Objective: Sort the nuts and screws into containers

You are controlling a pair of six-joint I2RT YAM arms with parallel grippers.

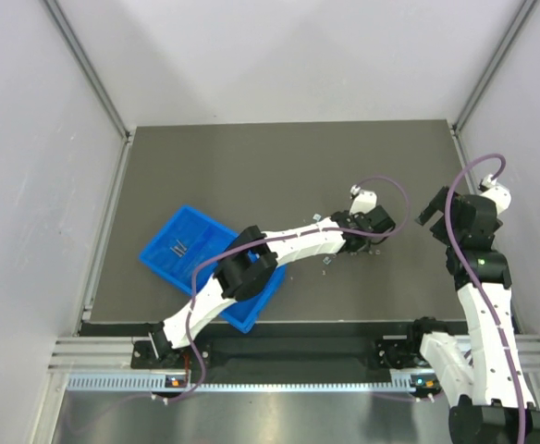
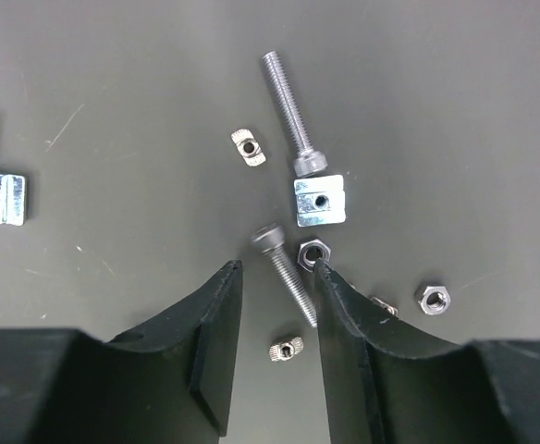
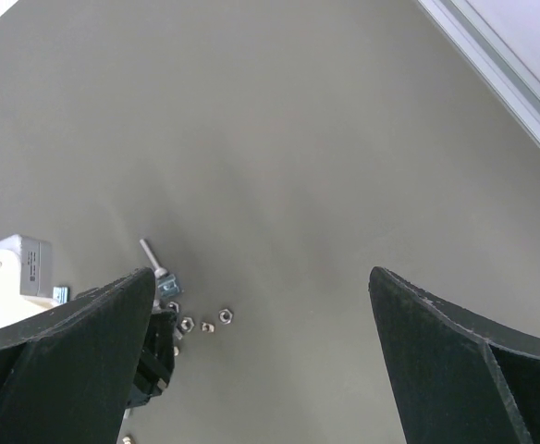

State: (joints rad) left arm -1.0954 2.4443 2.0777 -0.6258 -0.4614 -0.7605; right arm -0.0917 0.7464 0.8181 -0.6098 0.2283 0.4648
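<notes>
The left gripper [image 2: 275,270] hangs low over the dark table [image 2: 113,83], its two black fingers partway apart and straddling a short screw [image 2: 284,273]. The shaft's end slips from sight behind the finger on the 3 o'clock side, and a clear gap shows on the 9 o'clock side, so nothing is clamped. A hex nut [image 2: 313,252] lies right at that 3 o'clock fingertip. A square nut [image 2: 320,202] sits just beyond it towards 12 o'clock, with a long screw [image 2: 291,106] head-down against it. From overhead, the blue tray [image 1: 205,220] sits well away at 9 o'clock of this pile, a few small pieces inside. At 3 o'clock, the right gripper [image 3: 261,277] stands spread wide, holding nothing.
</notes>
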